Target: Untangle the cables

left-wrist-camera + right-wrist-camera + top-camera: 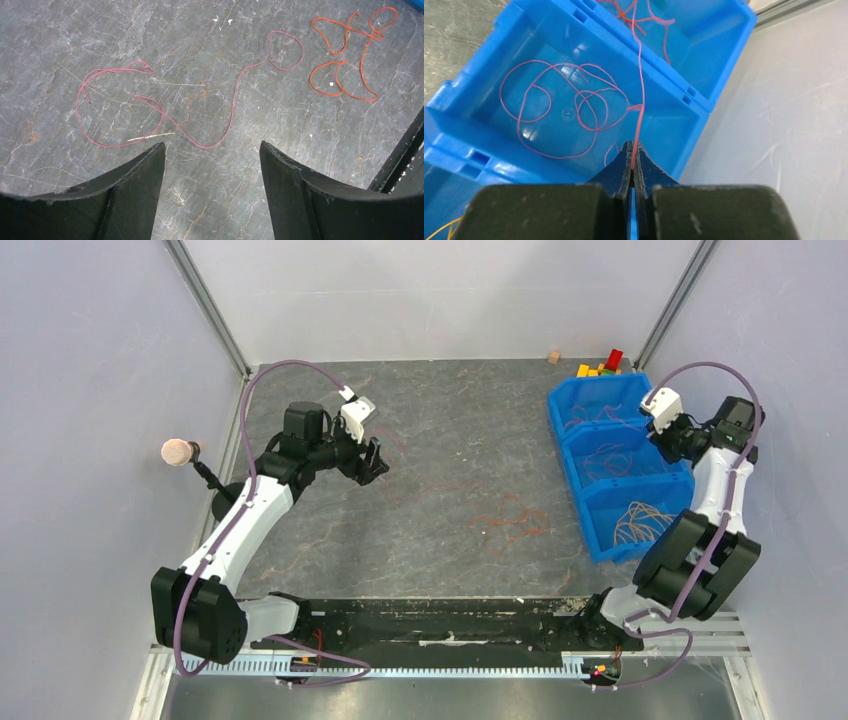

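Note:
My right gripper (632, 146) is shut on a thin red cable (639, 85) that runs taut from its tips up into the far blue bin compartment (704, 30). More red cable loops (569, 112) lie in the middle compartment below. In the top view this gripper (668, 435) hovers over the blue bins (612, 462). My left gripper (211, 150) is open and empty above the table, its jaws wide apart. Ahead of it lie a red cable (150, 107) in loose loops and an orange cable (350, 55). The top view shows the left gripper (372, 460) at the table's left.
The blue bin row stands at the right; its near compartment holds pale yellow cables (638, 525). Coloured blocks (602, 364) lie behind the bins. A round pink-tipped post (178, 452) stands at the left wall. An orange cable (512, 523) lies mid-table. The arms' base rail (440, 615) runs along the front.

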{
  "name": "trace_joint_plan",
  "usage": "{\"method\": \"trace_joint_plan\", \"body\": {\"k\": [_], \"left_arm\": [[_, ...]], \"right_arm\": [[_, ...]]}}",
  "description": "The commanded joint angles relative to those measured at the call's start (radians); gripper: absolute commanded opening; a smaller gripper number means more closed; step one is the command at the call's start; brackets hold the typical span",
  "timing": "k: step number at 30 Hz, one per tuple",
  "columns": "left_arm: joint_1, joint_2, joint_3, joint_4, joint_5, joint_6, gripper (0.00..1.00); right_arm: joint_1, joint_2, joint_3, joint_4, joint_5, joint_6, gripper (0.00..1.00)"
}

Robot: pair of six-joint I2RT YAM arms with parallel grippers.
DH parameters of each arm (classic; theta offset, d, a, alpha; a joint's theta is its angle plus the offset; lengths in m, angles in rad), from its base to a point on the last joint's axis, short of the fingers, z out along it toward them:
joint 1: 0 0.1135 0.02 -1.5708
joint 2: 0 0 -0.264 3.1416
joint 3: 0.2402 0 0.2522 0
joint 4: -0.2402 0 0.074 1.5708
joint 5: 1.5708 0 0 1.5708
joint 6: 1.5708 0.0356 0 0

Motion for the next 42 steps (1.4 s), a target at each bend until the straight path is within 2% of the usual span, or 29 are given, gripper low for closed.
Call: {"method": "trace_joint_plan", "body": {"k": [1,5,11,14,22,24,25,27,31,34,36,37,42], "left_arm": [[0.001,-0.006,0.0,0.003,-0.012,0.044,0.76],[0.001,-0.001,0.001,0.003,-0.007,0.05,0.76],[0.002,0.02,0.013,0.004,-0.004,0.053,0.76],[0.001,0.034,0.021,0.001,-0.006,0.051,0.76],[0.001,0.048,0.033,-0.03,-0.057,0.053,0.76],[0.001,0.048,0.03,-0.042,-0.063,0.058,0.76],[0.001,0.051,0.032,-0.049,-0.071,0.064,0.77],[0.001,0.063,0.043,-0.07,-0.098,0.068,0.77],[0.006,0.116,0.086,-0.127,-0.16,0.057,0.81],[0.039,0.175,0.135,-0.171,-0.157,-0.011,0.81],[0.074,0.21,0.168,-0.176,-0.152,-0.087,0.82],[0.09,0.231,0.183,-0.183,-0.154,-0.11,0.82],[0.11,0.304,0.206,-0.157,-0.27,-0.197,0.82]], "right_arm": [[-0.032,-0.114,-0.024,-0.016,-0.078,-0.012,0.0],[-0.065,-0.125,-0.043,-0.016,-0.058,-0.056,0.0],[-0.096,-0.057,0.023,-0.061,-0.083,-0.045,0.0],[-0.028,-0.025,0.03,-0.043,-0.01,-0.021,0.0],[0.159,0.053,0.017,0.132,0.176,0.132,0.02],[0.191,0.092,0.048,0.095,0.238,0.111,0.21],[0.198,0.114,0.074,0.058,0.258,0.096,0.37],[0.199,0.163,0.158,-0.048,0.295,0.113,0.55],[0.187,0.181,0.293,-0.24,0.278,0.112,0.67],[0.184,0.132,0.318,-0.335,0.212,0.107,0.81],[0.186,0.097,0.328,-0.379,0.157,0.12,0.95],[0.191,0.079,0.326,-0.382,0.135,0.141,0.98],[0.275,0.016,0.279,-0.356,0.065,0.301,0.98]]}}
